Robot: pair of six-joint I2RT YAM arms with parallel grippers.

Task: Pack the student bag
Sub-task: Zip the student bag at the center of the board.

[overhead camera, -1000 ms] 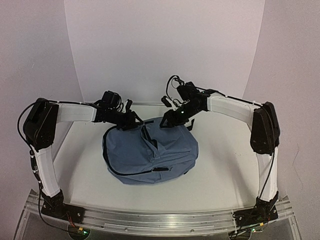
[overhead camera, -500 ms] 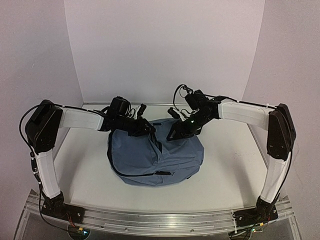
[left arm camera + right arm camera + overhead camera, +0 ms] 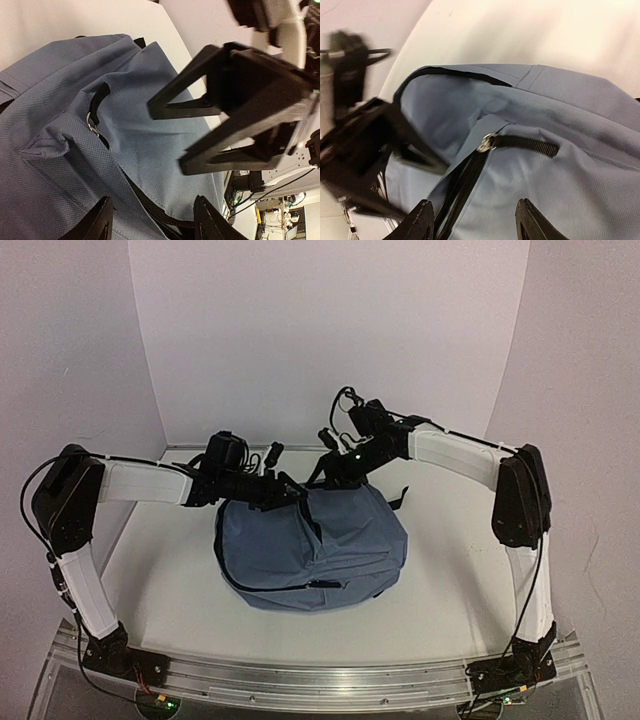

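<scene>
Two grippers are hovering close together over the far, rounded top of the blue backpack (image 3: pixel 310 540), which is lying in the middle of the white table (image 3: pixel 450 570). The left gripper (image 3: pixel 290 492) is spreading its jaws, gripping nothing. The right gripper (image 3: pixel 324 474) is likewise standing open, empty, above the zipper pull (image 3: pixel 487 142).

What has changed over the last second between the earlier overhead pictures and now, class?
The left gripper reached rightward over the top of the student bag, and the bag shifted slightly right. The right gripper moved right over the bag, then back left. Both stand open now, gripping nothing. The bag still lies on the table.
</scene>
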